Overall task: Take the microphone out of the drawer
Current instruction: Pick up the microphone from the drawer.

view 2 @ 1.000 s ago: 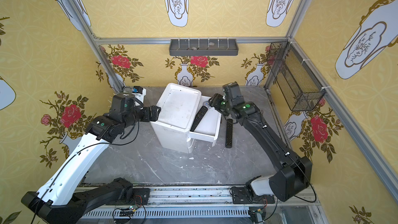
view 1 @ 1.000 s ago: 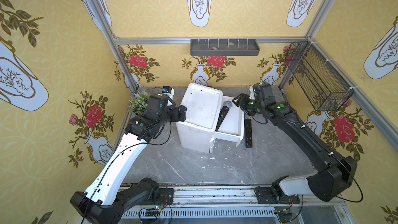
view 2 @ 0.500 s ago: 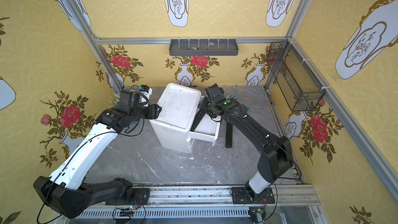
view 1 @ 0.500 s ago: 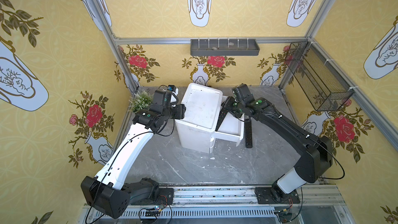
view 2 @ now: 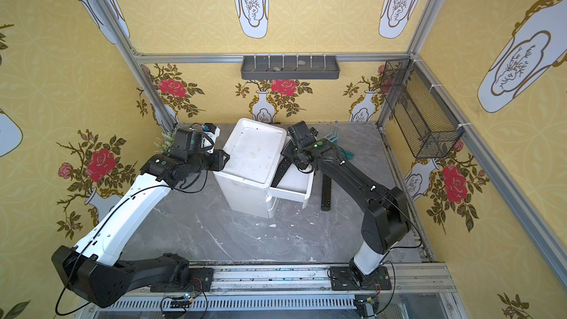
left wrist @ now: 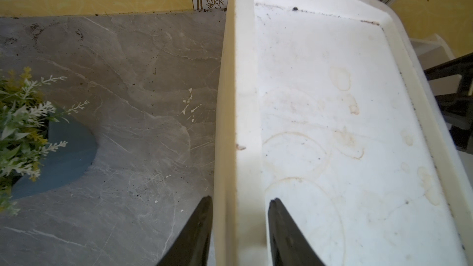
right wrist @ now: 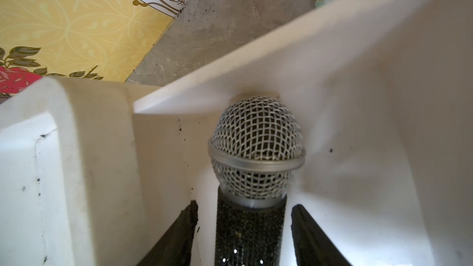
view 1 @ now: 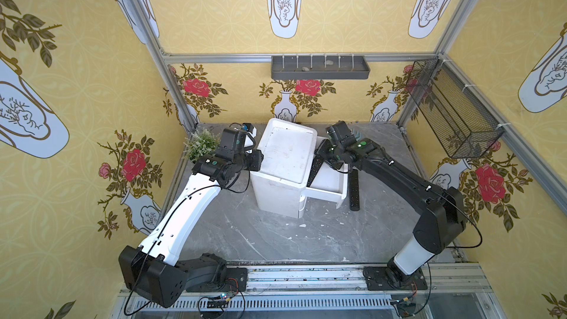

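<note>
Step in hand: grasp, before lift. Microphone [right wrist: 256, 154] lies in open drawer [view 1: 325, 191], mesh head close to drawer wall. Next: close on handle, raise clear of walls. Right arm [view 1: 399, 176] stretched low, wrist dipped into drawer. Right jaws open, flanking handle, gaps both sides. Left arm [view 1: 184, 210] bent. Left jaws straddle cabinet [view 1: 288, 154] rim; clamped or not, cannot tell.

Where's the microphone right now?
In a top view the microphone lies in the open drawer, just right of the white cabinet; the right pincer straddles its handle, jaws open.
</note>
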Controlling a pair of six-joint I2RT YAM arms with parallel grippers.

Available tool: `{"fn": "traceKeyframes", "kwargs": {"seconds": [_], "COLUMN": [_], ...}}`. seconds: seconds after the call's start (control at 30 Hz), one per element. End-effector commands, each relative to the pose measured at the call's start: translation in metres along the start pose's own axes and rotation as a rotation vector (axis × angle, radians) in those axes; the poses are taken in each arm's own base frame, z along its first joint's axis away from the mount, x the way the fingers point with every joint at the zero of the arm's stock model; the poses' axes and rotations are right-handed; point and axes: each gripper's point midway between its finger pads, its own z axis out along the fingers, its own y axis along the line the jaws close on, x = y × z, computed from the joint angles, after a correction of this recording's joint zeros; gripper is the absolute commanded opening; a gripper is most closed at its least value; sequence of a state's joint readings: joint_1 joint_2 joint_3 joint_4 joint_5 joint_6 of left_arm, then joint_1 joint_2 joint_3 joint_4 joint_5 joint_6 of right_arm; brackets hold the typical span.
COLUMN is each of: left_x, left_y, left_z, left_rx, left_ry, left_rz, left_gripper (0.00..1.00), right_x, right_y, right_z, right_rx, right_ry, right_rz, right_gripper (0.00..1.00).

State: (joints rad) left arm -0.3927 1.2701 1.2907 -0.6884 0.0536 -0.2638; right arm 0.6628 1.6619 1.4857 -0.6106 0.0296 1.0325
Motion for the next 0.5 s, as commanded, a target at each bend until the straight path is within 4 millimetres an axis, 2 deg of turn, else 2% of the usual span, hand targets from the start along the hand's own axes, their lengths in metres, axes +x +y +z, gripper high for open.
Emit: {"fn": "traceKeyframes", "kwargs": {"seconds": [0.0, 0.3, 0.47], "left_x": [0.001, -0.002, -0.001], "left_y": [-0.003, -0.004, -0.004], "left_z": [0.004, 0.001, 0.002], "left_rx": [0.019, 0.026, 0.028], "left_ry": [0.001, -0.012, -0.008], "left_rz": [-0.007, -0.015, -0.019], "left_gripper": [0.38, 0.28, 0.21], "right_x": [0.002, 0.008, 0.008], "right_y": [-0.003, -0.008, -0.009], "right_z": [0.002, 0.012, 0.015], "right_rx": [0.018, 0.040, 0.040], "right_ry": [0.005, 0.017, 0.009], "right_rz": [0.009, 0.007, 0.008], "right_gripper": [0.61, 0.60, 0.56]}}
